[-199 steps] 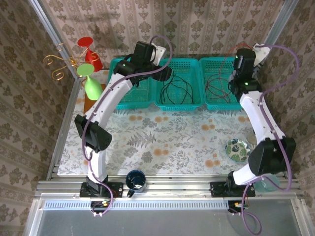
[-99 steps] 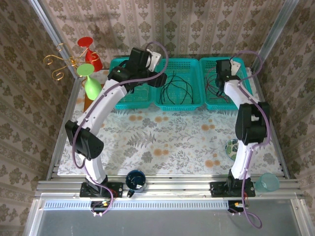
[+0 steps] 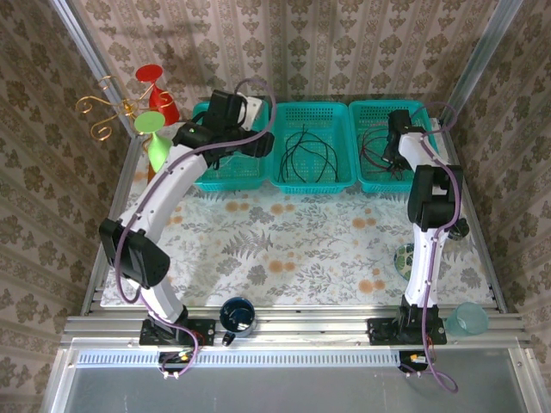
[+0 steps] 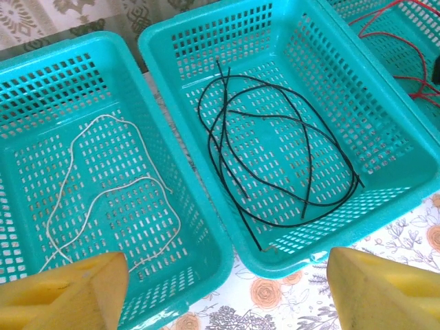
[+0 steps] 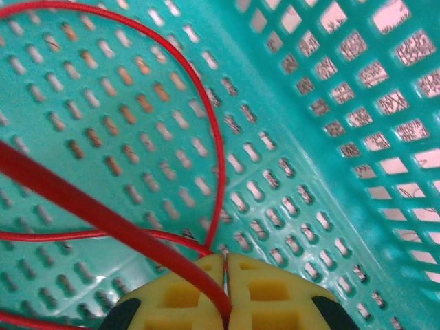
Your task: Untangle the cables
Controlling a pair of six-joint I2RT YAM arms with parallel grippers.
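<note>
Damask wallpaper closes in a bench covered with a floral cloth. At its far edge sits the middle teal perforated plastic basket, and thin black cables lie in it as loose overlapping loops. In the matching teal basket against its left side, a pale beige-white cable wanders across the floor. The third teal basket, just right of the middle one, holds thin red cables curving along its perforated wall. The right end effector is down inside that right-hand basket, its yellow foam pads clenched together with a red strand pinched in the seam between them. The left end effector hangs above the near-left corner of the middle basket, released, its yellow pads wide apart with nothing between them. Left of the middle basket stand a green plastic goblet, a red one and a gold wire stand. Well nearer than the middle basket, at the bench's near edge, sits a dark blue mug. To the near right are a leaf-patterned bowl and a clear teal cup.
</note>
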